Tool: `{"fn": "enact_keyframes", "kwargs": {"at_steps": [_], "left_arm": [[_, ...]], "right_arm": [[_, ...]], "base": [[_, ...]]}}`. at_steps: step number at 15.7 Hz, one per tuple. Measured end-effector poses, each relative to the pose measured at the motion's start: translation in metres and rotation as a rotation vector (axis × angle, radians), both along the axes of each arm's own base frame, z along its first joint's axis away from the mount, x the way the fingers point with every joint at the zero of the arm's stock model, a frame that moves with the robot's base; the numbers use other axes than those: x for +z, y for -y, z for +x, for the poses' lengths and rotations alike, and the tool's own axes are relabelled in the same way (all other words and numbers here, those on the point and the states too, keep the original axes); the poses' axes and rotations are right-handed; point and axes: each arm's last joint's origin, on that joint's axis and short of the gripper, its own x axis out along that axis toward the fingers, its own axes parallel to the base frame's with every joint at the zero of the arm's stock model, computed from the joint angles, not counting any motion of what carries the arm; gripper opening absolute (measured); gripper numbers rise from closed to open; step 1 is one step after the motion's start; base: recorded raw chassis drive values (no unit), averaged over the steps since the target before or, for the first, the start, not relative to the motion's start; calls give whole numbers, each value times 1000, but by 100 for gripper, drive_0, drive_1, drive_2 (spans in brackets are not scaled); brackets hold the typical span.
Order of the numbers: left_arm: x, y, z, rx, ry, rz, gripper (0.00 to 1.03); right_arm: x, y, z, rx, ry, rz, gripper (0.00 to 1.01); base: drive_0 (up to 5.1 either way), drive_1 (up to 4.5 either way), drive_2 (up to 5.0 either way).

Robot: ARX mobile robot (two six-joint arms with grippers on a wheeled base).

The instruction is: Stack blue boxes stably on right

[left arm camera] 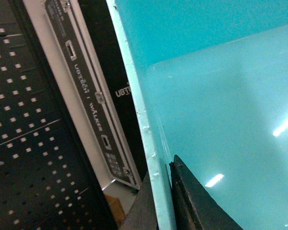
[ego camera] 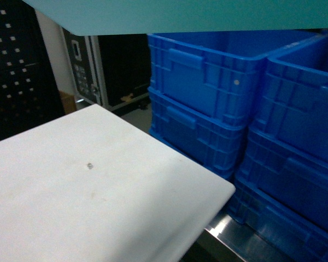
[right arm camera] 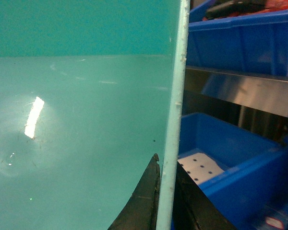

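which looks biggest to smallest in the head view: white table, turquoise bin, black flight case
1. White table, fills most of the lower left.
2. Turquoise bin, only a strip along the top edge shows; it is close to the camera and cropped, so its rank is unsure.
3. Black flight case, smallest and farthest.

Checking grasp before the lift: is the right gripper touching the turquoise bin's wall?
Touching. The right wrist view shows the right gripper with one dark jaw pressed against each side of the turquoise bin wall.
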Motion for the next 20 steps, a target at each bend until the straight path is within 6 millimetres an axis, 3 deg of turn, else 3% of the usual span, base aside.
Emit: {"fn": "enact_keyframes", "kwargs": {"at_steps": [16,20], "left_arm": [[0,0,0,0,2,-1,3],[0,2,-1,-8,3,-1,3]], "right_arm": [[0,0,0,0,3,0,7],[0,3,0,-10,0,0,7]], "base": [[301,-557,-209],[-153,-185,-120]]}}
